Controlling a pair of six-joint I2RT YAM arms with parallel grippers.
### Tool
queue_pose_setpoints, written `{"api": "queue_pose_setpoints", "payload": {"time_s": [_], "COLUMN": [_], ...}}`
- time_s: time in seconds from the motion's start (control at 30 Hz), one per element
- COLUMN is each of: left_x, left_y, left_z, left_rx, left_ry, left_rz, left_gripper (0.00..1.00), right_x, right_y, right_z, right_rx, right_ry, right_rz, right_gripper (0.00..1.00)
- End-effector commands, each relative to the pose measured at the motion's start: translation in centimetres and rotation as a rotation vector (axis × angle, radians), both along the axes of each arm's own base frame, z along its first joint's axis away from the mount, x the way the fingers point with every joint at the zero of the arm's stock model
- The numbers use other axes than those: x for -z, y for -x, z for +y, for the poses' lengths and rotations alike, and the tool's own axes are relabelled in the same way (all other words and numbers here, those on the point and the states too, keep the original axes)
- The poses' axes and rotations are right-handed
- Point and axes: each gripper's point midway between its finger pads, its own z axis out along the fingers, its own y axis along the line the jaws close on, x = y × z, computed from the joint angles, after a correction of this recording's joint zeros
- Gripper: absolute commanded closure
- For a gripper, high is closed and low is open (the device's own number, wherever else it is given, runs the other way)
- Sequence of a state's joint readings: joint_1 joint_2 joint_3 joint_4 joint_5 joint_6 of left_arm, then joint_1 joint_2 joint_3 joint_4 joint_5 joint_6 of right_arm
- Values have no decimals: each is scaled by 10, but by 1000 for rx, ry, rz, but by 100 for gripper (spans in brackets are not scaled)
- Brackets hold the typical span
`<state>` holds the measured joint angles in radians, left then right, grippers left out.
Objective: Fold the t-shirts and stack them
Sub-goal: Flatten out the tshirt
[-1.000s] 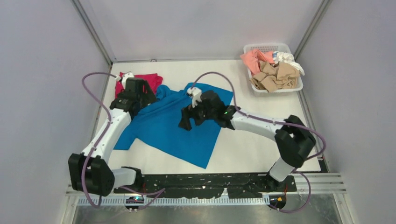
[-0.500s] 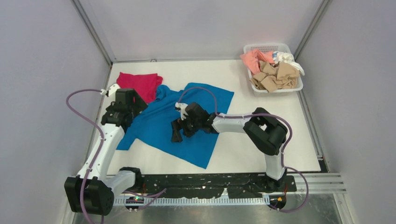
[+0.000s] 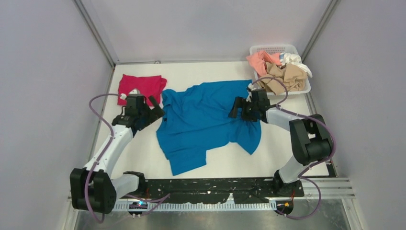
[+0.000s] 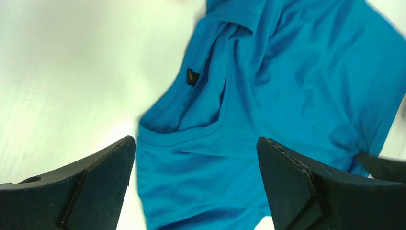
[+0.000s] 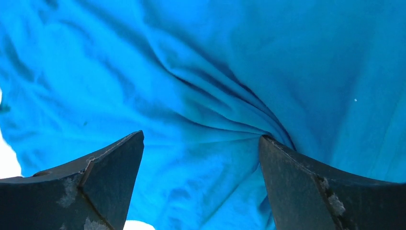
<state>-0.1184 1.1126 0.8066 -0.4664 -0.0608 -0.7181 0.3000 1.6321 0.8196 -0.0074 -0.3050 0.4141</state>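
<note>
**Soft teal-blue cloth t-shirt (image 3: 201, 120): limp, not yet folded**

Lies rumpled just left of the white plastic basket (image 3: 275, 47). Light and floppy, drags into creases. Likely best pinched at shoulder seams or hem. Left claw (image 3: 157, 108) and right claw (image 3: 234, 106) both spread wide, holding nothing.

A white plastic basket (image 3: 273, 48) with slotted walls sits at the upper right, on the far right corner of a white table (image 3: 287, 143). Pale grey walls (image 3: 201, 24) enclose the table, and a black mounting plate (image 3: 215, 185) runs along the lower edge.
</note>
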Motion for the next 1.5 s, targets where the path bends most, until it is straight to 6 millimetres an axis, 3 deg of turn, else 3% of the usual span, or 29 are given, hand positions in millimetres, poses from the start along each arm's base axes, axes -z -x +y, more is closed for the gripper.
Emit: {"api": "queue_pose_setpoints", "payload": {"time_s": [0.0,0.07,0.1,0.23,0.33,0.47,0.57,0.67,0.8,0.9,1.0,1.2,1.47], "left_x": [13,28,37,55,67,79,80,73,76,95,117,113,122], "left_y": [7,21,29,54,64,70,82,103,145,182,211,217,231], "left_z": [-49,-72,-82,-119,-132,-149,-147,-129,-93,-90,-99,-114,-115], "left_rx": [186,265,299,445,512,570,590,576,490,499,530,582,573], "left_ry": [100,115,125,158,116,130,108,7,-116,-88,-34,-101,-252], "left_rz": [39,86,113,186,205,257,288,275,350,415,457,457,558], "left_gripper": [0,0,0,0,0,0,0,0,0,0,0,11,31], "right_x": [0,-21,-33,-61,-67,-70,-70,-62,-41,-29,-29,-43,-41], "right_y": [-20,-32,-32,-17,6,32,52,80,114,135,139,135,138], "right_z": [-61,-64,-56,-39,-49,-76,-94,-111,-122,-139,-156,-151,-150], "right_rx": [143,124,95,53,83,204,305,372,450,513,636,672,649], "right_ry": [173,201,187,133,161,198,195,202,204,259,271,147,153], "right_rz": [34,-24,-56,-147,-205,-257,-264,-230,-113,-62,-89,-205,-213], "right_gripper": [5,5,5,5,5,5,5,5,5,5,5,5,5]}}
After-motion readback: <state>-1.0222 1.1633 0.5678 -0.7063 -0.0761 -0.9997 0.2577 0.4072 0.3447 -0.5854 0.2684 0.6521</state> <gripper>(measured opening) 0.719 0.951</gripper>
